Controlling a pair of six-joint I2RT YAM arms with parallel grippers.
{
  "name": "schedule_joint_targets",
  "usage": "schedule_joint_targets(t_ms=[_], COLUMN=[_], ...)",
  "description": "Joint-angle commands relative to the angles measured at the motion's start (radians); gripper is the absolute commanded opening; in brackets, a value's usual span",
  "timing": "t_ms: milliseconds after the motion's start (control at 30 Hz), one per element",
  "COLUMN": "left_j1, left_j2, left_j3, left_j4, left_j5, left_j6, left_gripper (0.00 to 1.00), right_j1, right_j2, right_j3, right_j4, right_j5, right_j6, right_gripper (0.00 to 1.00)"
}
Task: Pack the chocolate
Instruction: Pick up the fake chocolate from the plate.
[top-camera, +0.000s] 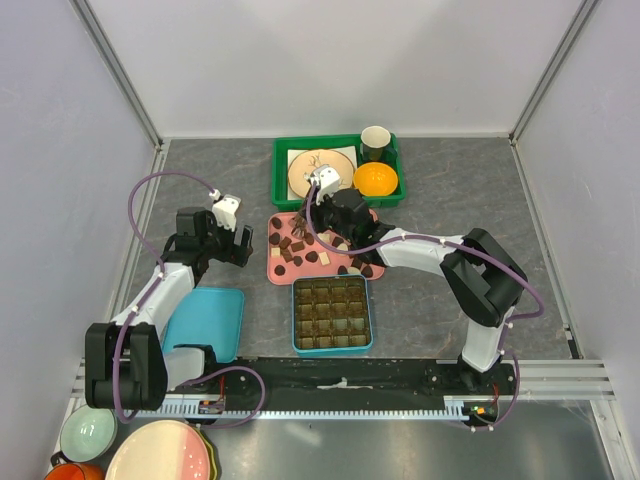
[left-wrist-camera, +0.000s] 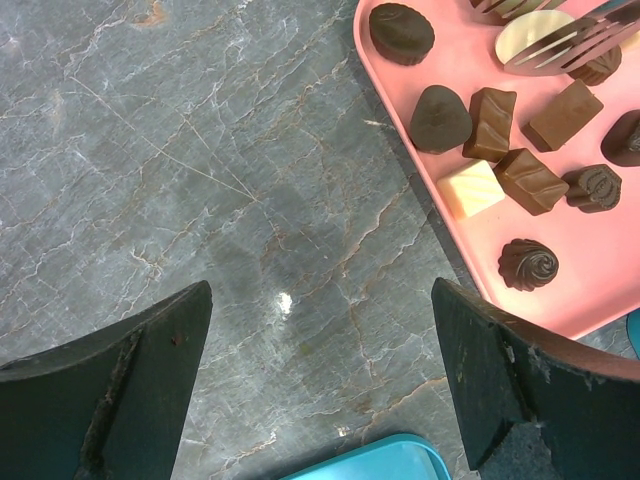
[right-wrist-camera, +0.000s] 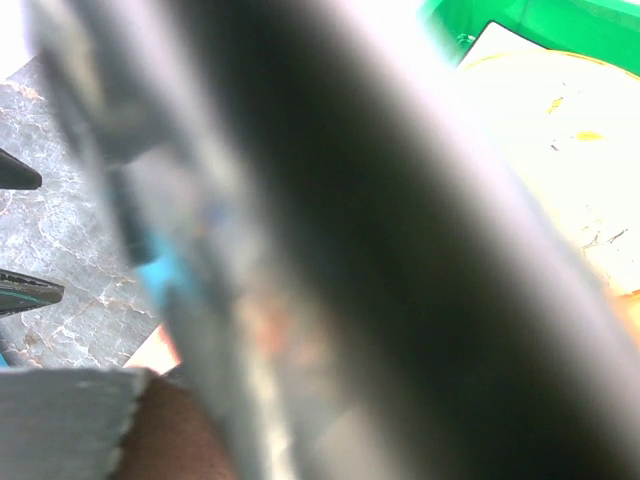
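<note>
Several chocolate pieces, dark, lighter brown and cream-white, lie on a pink tray. They also show in the left wrist view, on the tray. A teal box with a grid of cells stands in front of the tray. My right gripper hangs over the tray, shut on metal tongs whose tines reach a cream piece. The right wrist view is blurred by the tool. My left gripper is open and empty over bare table left of the tray, and it also shows in the top view.
A teal lid lies at the left front, its edge under my left gripper. A green tray at the back holds a plate, a cup and an orange bowl-like thing. Bowls sit at the front left.
</note>
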Motion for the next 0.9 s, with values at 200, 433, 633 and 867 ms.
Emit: schedule_joint_targets(t_ms=[200, 433, 633, 867], left_j1=[0.005, 0.005, 0.005, 0.005], left_j2=[-0.017, -0.031, -0.028, -0.026], left_j3=[0.005, -0.004, -0.005, -0.004], left_j4=[0.012, 0.012, 0.012, 0.009], left_j5=[0.021, 0.028, 0.027, 0.016], left_j6=[-0.013, -0.018, -0.015, 0.0], left_gripper=[0.96, 0.95, 0.95, 0.95], right_j1=[-0.002, -0.002, 0.001, 0.028], right_j2=[-0.047, -0.118, -0.221, -0.382], right_j3=[0.001, 0.022, 0.024, -0.064], right_j4=[-0.024, -0.04, -0.063, -0.115], right_j5=[0.017, 0.004, -0.037, -0.105], right_j6=[-0.016, -0.02, 0.005, 0.056], right_gripper=[0.18, 0.17, 0.17, 0.17])
